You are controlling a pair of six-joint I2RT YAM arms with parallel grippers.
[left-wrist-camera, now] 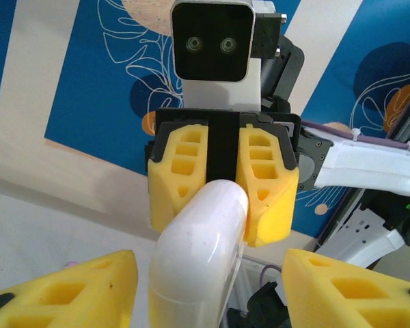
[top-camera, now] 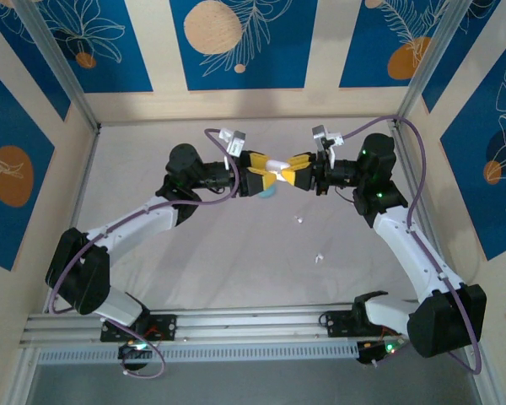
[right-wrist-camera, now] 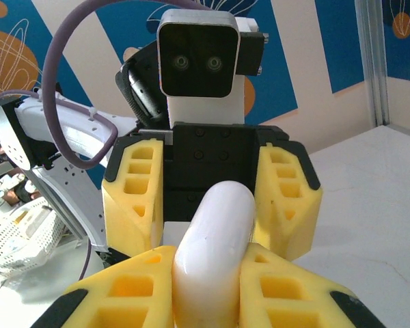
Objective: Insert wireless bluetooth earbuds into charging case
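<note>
Both grippers meet in mid-air over the back middle of the table. My right gripper (top-camera: 292, 171) (right-wrist-camera: 208, 290) is shut on one end of a glossy white, pebble-shaped charging case (top-camera: 277, 167) (left-wrist-camera: 199, 256) (right-wrist-camera: 215, 236). From the other side, my left gripper (top-camera: 268, 172) (left-wrist-camera: 212, 290) stands open around the case's free end. Gaps show between its yellow fingers (left-wrist-camera: 75, 290) and the case. Two tiny white earbuds (top-camera: 299, 220) (top-camera: 318, 258) lie on the table in front of the grippers.
A light blue rounded object (top-camera: 267, 191) sits just below the left gripper. The white table (top-camera: 236, 261) is walled by blue-patterned panels and metal posts (top-camera: 63, 72). The arm bases stand on the rail (top-camera: 253, 325) at the near edge.
</note>
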